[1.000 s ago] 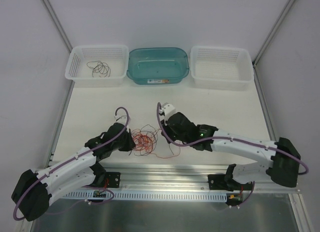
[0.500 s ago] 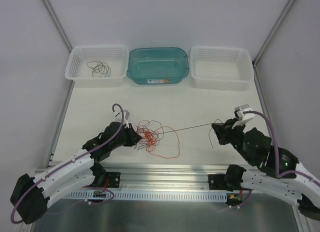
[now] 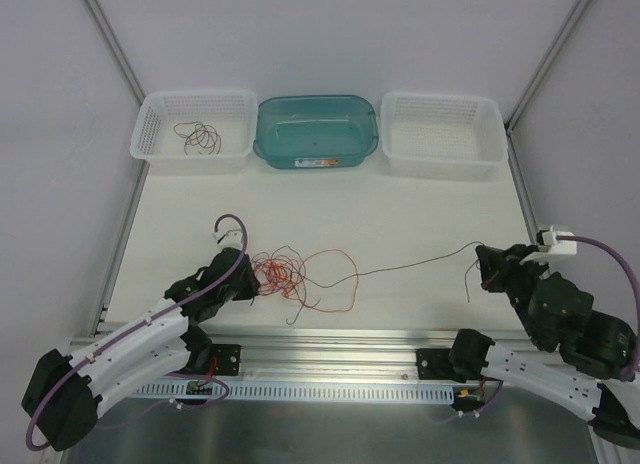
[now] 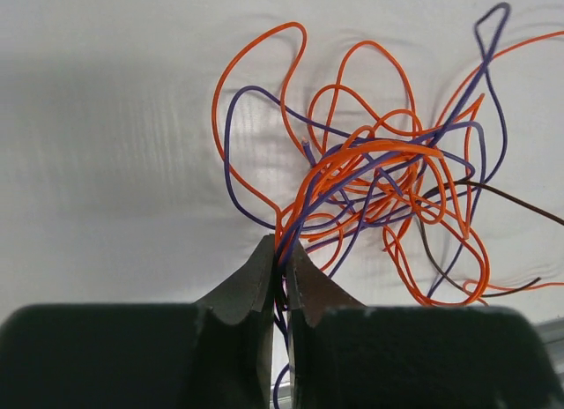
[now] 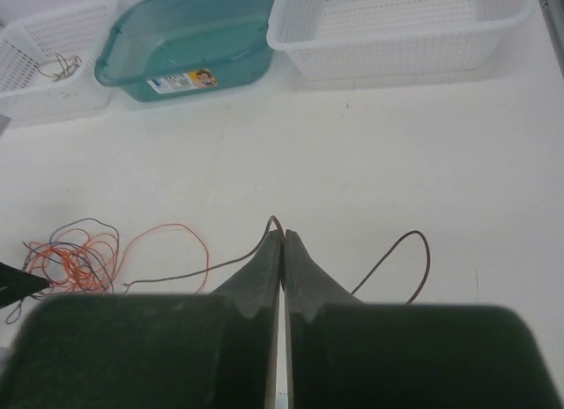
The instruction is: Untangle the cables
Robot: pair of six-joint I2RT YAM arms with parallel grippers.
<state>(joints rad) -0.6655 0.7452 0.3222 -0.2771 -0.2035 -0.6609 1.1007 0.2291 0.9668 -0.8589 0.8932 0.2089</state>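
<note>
the left gripper (image 4: 280,250) has its jaws pressed together on a few orange and purple strands at the left edge of the tangle of cables (image 4: 379,189). the strands run down between the two fingertips. seen from above, that tangle lies on the white table (image 3: 400,209) left of centre, just in front of the left arm's wrist. loose orange loops spread to its right and one thin end trails toward the near edge.

the right gripper (image 5: 282,237) is also closed, pinching a single dark cable (image 5: 194,270) at its tips. this dark cable runs from the tangle across the table to the right gripper in a long shallow curve (not quite a straight line, as far as the overhead view shows). its free end hangs down from the fingers toward the near side. the two grippers are well apart, the right one out near the table's right edge.

three containers stand in a row along the far edge. the left white basket (image 3: 160,156) holds a small coil of dark wire (image 3: 198,137). a teal tub (image 3: 275,149) sits in the middle, and the right white basket (image 3: 440,162) is beside it.
</note>
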